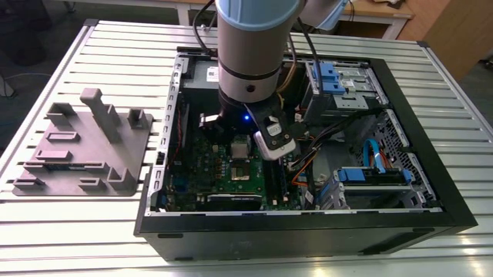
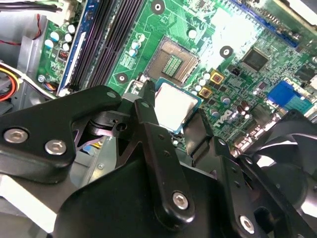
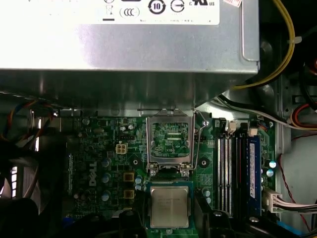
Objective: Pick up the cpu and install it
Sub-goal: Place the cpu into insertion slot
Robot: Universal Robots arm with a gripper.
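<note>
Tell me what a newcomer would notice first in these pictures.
First comes the big arm, which stands inside the open computer case in the exterior view. In the second wrist view, its end effector grips the cpu over the green motherboard, beside the empty socket. A grey tray lies on the slatted table at the exterior view's left.

In the exterior view the open socket [image 1: 240, 172] lies uncovered; memory sticks [image 1: 273, 179] crowd three o'clock, case wall [image 1: 177, 115] nine, gripper [image 1: 242, 144] clasping the cpu [image 1: 240, 150] and power supply [image 1: 200, 72] twelve
</note>
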